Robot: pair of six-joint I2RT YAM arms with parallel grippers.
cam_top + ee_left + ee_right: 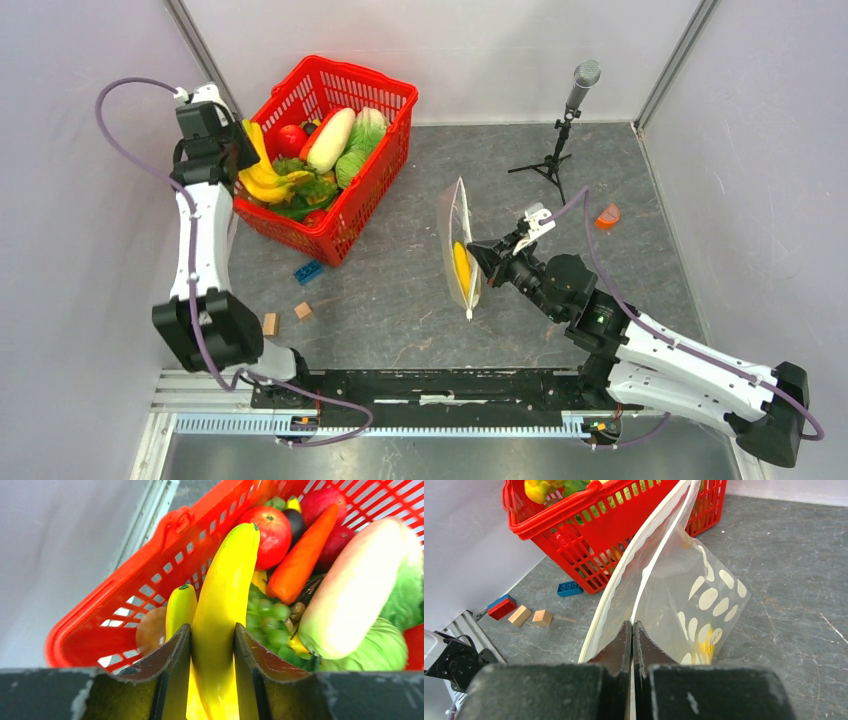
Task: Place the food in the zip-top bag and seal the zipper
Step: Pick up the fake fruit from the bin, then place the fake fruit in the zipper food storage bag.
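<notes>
The food lies heaped in a red basket point(345, 235): bananas point(262, 170), a tomato point(270, 530), a carrot point(300, 555), a pale long vegetable point(355, 590) and leafy greens point(400, 605). My left gripper point(212, 635) reaches into the basket's left side and is shut on one yellow banana point(225, 595), with both fingers pressed against it. The zip-top bag point(458, 250) hangs upright at mid-table with its mouth open and a yellow piece point(706, 640) inside. My right gripper point(632, 627) is shut on one lip of the bag, next to the zipper point(624, 575).
A blue brick point(308, 271) and two wooden cubes point(303, 310) lie in front of the basket, and a red brick point(501, 607) lies nearby. A microphone on a tripod point(565, 130) stands at the back right, with a small orange object point(607, 215) near the right wall.
</notes>
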